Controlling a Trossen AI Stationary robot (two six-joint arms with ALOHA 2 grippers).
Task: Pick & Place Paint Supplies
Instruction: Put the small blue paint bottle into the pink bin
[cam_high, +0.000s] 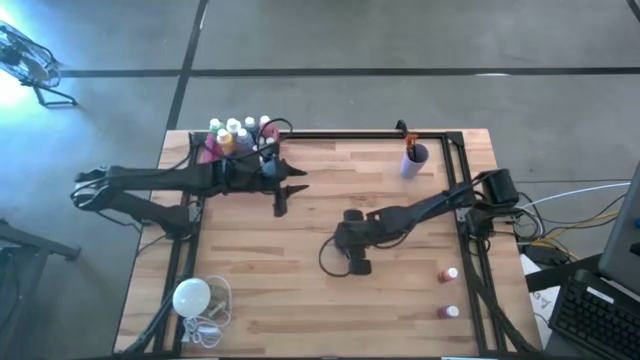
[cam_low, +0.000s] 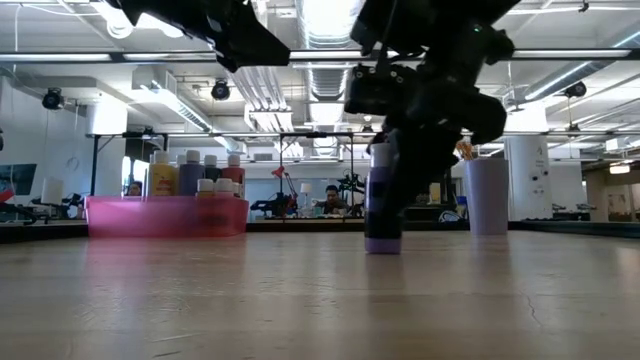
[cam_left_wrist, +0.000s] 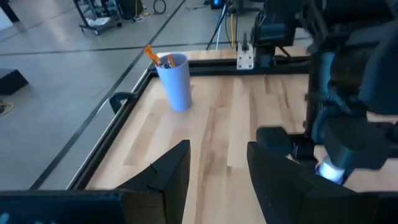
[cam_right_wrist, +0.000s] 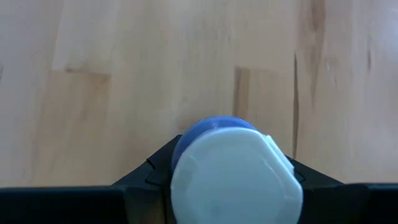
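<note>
White-capped purple bottle (cam_right_wrist: 233, 171) stands upright on the table, clamped by right end effector (cam_high: 352, 262).

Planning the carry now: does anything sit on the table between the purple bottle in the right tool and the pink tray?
Only the left tool, hovering open between the purple bottle and the pink tray; bare wood otherwise.

Table (cam_high: 330, 300): pale butcher-block wood, smooth, faint sheen. Purple paint bottle (cam_right_wrist: 208, 134): plastic, matt white cap (cam_right_wrist: 236, 171). Pink bin (cam_low: 165, 216): translucent plastic. Lavender cup (cam_left_wrist: 176, 81): smooth plastic. Table frame (cam_high: 340, 134): black metal.
</note>
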